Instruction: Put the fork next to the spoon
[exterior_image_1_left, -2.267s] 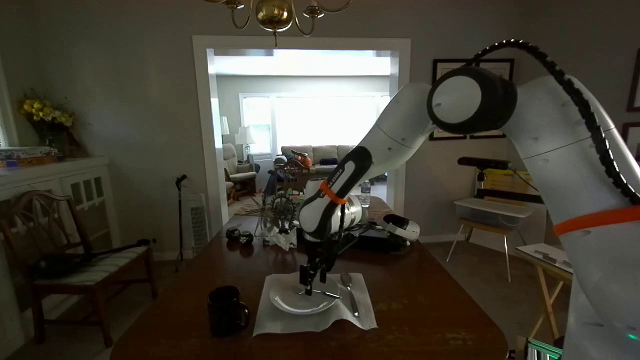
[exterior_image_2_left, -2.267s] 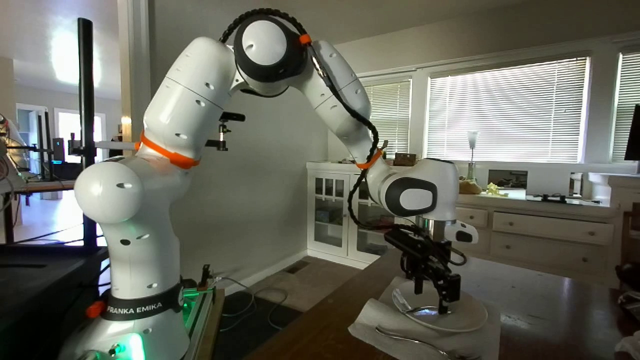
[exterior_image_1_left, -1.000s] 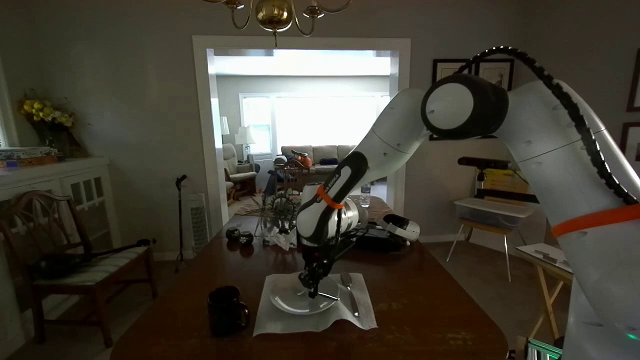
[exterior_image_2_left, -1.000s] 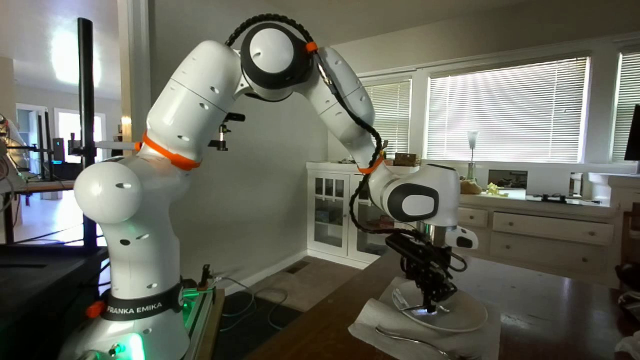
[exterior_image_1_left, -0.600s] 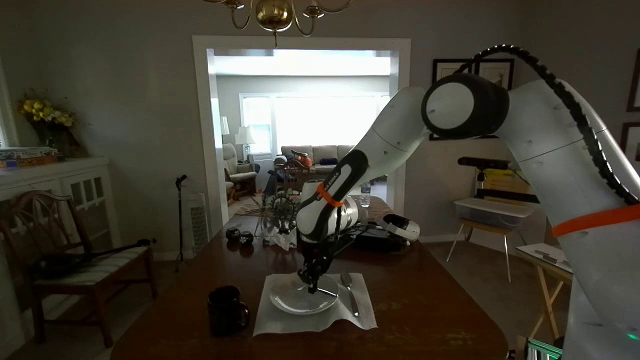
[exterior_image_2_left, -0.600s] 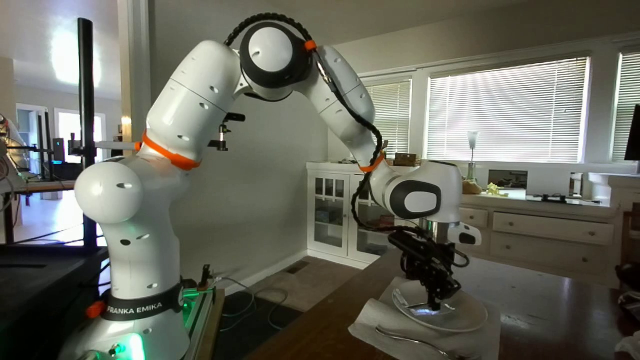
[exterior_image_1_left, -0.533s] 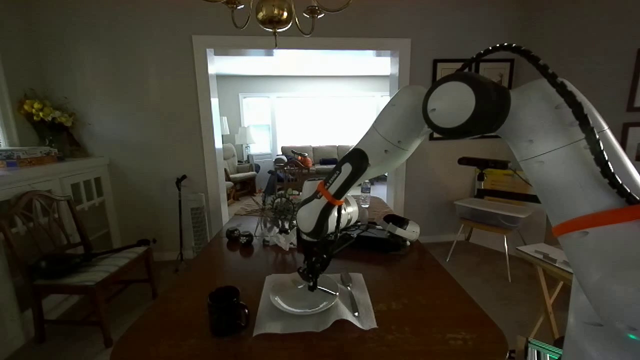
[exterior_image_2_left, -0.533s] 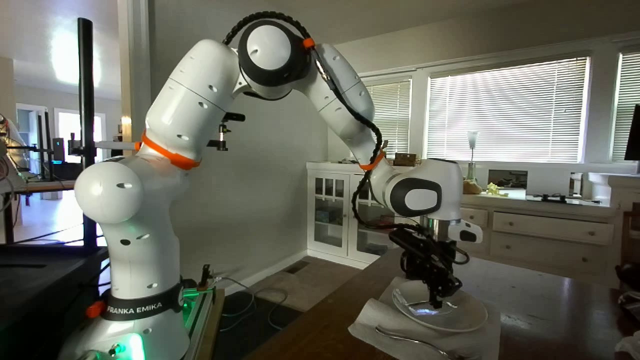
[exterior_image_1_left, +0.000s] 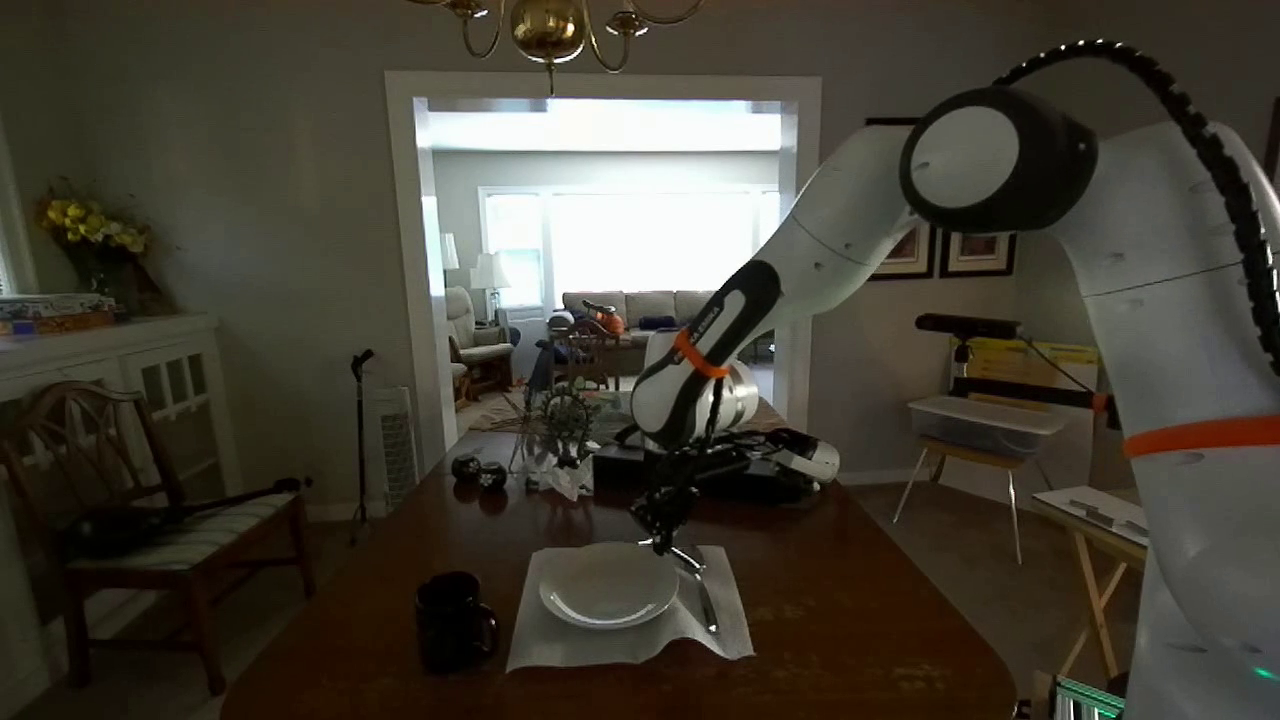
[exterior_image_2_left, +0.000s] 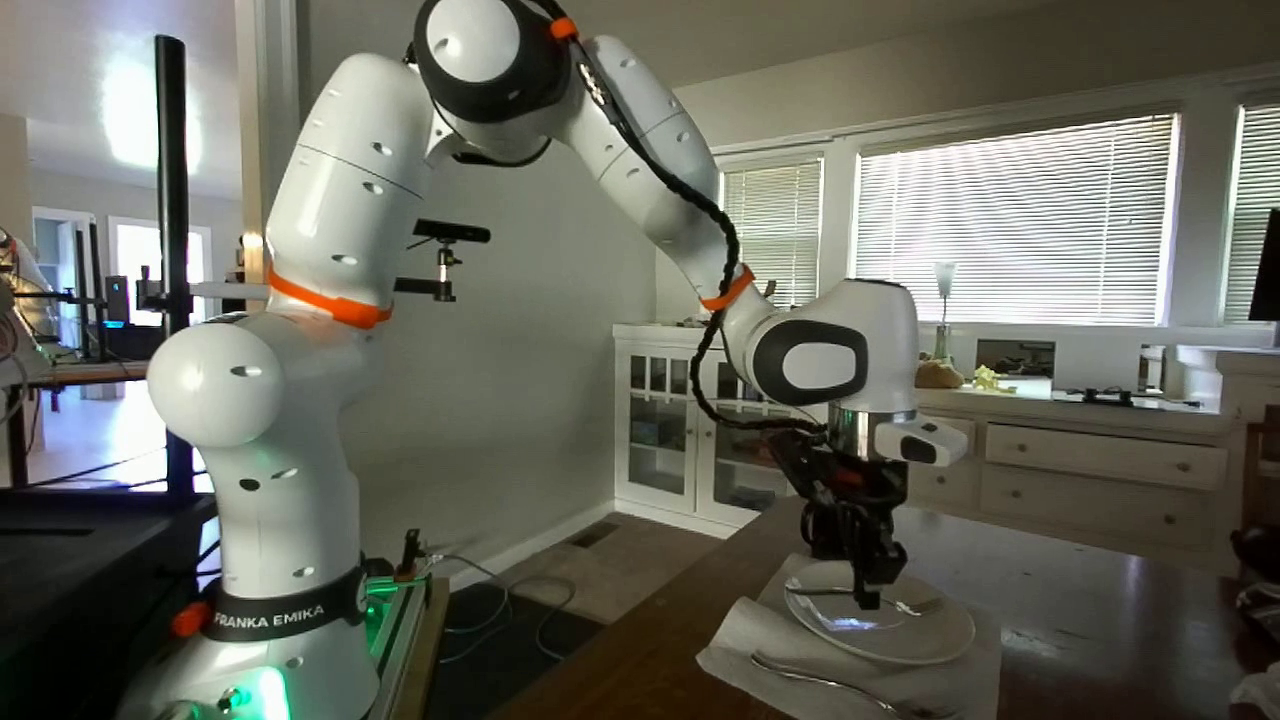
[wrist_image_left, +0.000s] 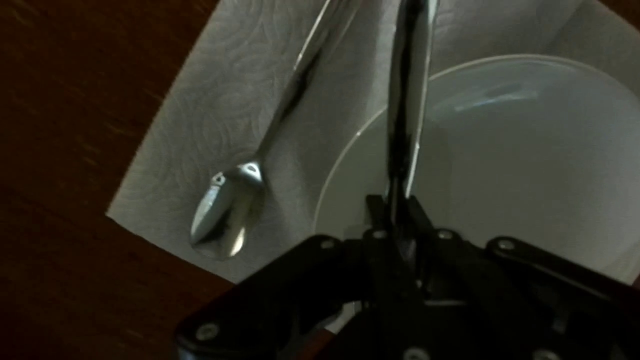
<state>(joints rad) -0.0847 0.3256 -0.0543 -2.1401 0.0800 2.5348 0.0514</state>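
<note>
Change: the fork (wrist_image_left: 410, 75) has come up off the white plate (wrist_image_left: 520, 150), where it lay a couple of seconds ago, and travelled toward the spoon (wrist_image_left: 286, 107). I read this as pick done, transfer under way, placing not yet done.

Pincer (wrist_image_left: 395, 204): its jaws are pressed together on the fork, nothing else between them.

Position: in the wrist view the fork crosses the plate's rim on the side facing the spoon, which lies on the paper towel (wrist_image_left: 200, 100) spread over the surface (wrist_image_left: 75, 175). How high it hangs I can't judge well from these angles.

Orientation: the handle points nearly straight up the wrist view and out of frame; the spoon's leans further right, so I'd expect a small turn to bring the long axes parallel. In an exterior view the tines (exterior_image_2_left: 920, 606) show beyond the pincer, at the opposite end.
</note>
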